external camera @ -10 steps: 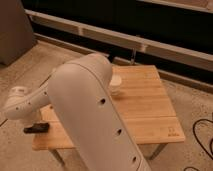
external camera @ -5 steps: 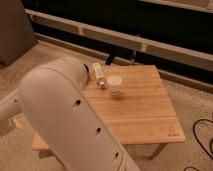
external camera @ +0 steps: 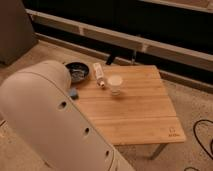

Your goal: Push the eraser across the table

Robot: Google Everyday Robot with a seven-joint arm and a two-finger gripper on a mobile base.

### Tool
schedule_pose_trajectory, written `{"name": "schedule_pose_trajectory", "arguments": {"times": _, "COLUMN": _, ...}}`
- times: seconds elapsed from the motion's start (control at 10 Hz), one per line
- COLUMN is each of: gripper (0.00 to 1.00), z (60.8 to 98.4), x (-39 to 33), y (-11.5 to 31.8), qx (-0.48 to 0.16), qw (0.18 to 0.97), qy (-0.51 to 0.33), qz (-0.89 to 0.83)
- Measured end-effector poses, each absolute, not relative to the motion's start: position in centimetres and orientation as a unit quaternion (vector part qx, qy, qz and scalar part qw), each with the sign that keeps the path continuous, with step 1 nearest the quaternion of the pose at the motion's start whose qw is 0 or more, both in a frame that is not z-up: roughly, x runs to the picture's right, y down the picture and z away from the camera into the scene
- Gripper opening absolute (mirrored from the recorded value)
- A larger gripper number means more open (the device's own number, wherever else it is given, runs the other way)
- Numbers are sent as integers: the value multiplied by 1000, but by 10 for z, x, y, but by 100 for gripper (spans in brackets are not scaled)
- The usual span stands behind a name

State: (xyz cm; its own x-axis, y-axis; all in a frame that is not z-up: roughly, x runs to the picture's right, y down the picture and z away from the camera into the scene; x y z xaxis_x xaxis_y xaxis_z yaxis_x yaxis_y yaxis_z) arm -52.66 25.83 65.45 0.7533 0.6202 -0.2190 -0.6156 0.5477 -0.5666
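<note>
The light bamboo table (external camera: 135, 110) stands in the middle right of the camera view, with a small dark mark (external camera: 173, 134) at its near right corner. The eraser shows in part beside my arm. My gripper does not show. The big white shell of my arm (external camera: 50, 125) fills the lower left and covers the table's left end.
A dark round bowl (external camera: 77, 71), a white tube (external camera: 99, 74) and a small white cup (external camera: 115, 83) stand at the table's far left part. The small blue eraser (external camera: 74, 93) peeks out beside the arm. A black cable (external camera: 202, 132) lies on the floor at right. A dark wall runs along the back.
The arm's shell has swung left and down in the view, uncovering the tube, the cup and then the bowl. The dark gripper seen at the far left one second ago no longer shows.
</note>
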Motion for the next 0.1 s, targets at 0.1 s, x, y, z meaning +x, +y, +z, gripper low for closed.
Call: {"name": "schedule_pose_trajectory", "arguments": {"times": 0.1, "gripper": 65, "z": 654, "x": -527, "y": 258, "qx": -321, "qw": 880, "qy": -4, "qz": 351}}
